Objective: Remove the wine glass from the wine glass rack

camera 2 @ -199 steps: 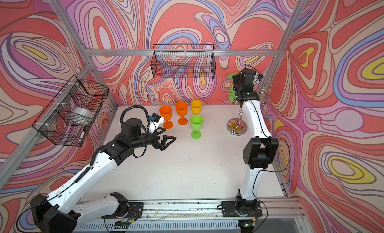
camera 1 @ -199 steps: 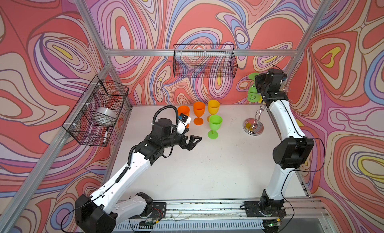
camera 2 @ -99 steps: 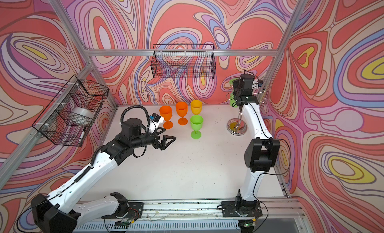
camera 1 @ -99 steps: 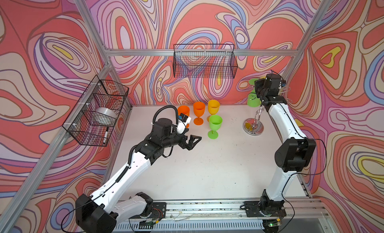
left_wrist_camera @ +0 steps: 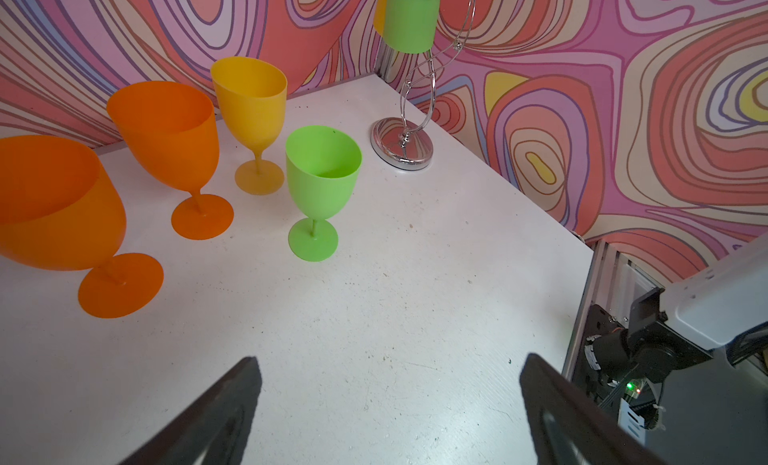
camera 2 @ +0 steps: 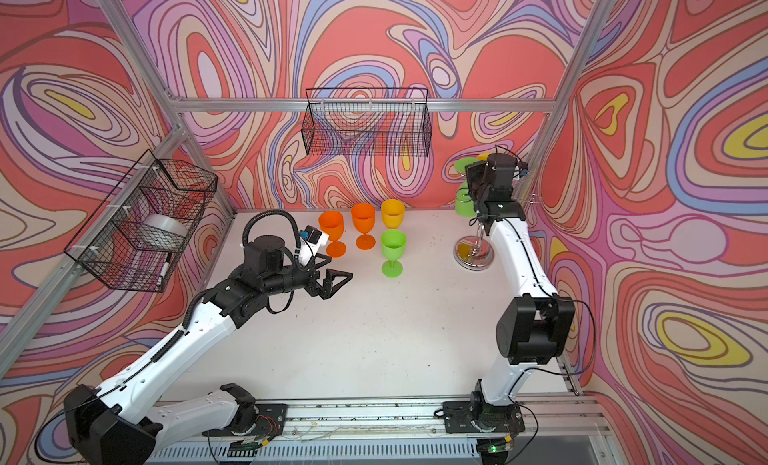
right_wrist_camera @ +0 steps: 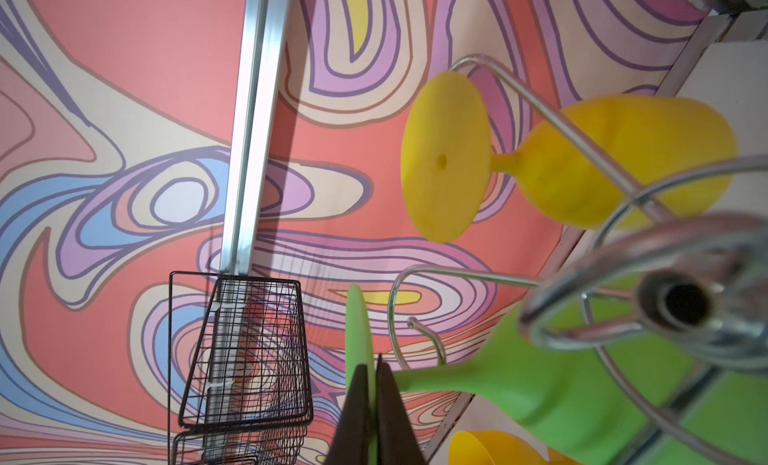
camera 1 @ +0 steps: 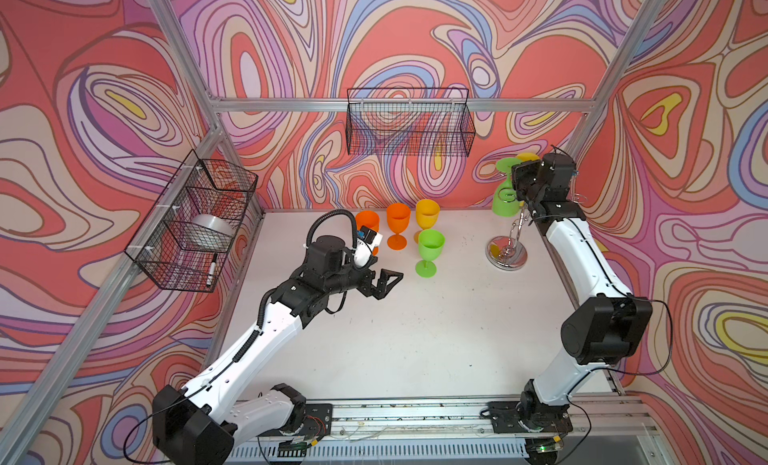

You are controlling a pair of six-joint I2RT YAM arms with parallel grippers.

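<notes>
Wine glass [camera 1: 505, 201]: green, upside down, high at 2 o'clock from the centre of the table [camera 1: 415, 350], beside the wire arms of the wine glass rack [camera 1: 509, 257]; cannot tell whether its stem sits in a loop.
Left gripper [camera 1: 388, 281]: near centre, 11 o'clock, jaws spread wide over bare tabletop.
Green goblet [camera 1: 430, 242]: upright, 12 o'clock.
Yellow goblet [camera 1: 427, 213], two orange goblets [camera 1: 398, 222]: upright in a row behind it.
Wine glass rack: chrome base on the table, 2 o'clock, twisted stem upright.
Right gripper [right_wrist_camera: 373, 369]: at the rack's top, jaws pressed together on the rim of the wine glass's foot.
Yellow glass [right_wrist_camera: 623, 159]: upside down on another arm.
Black mesh baskets [camera 1: 409, 126]: on the walls, 10 and 12 o'clock.
</notes>
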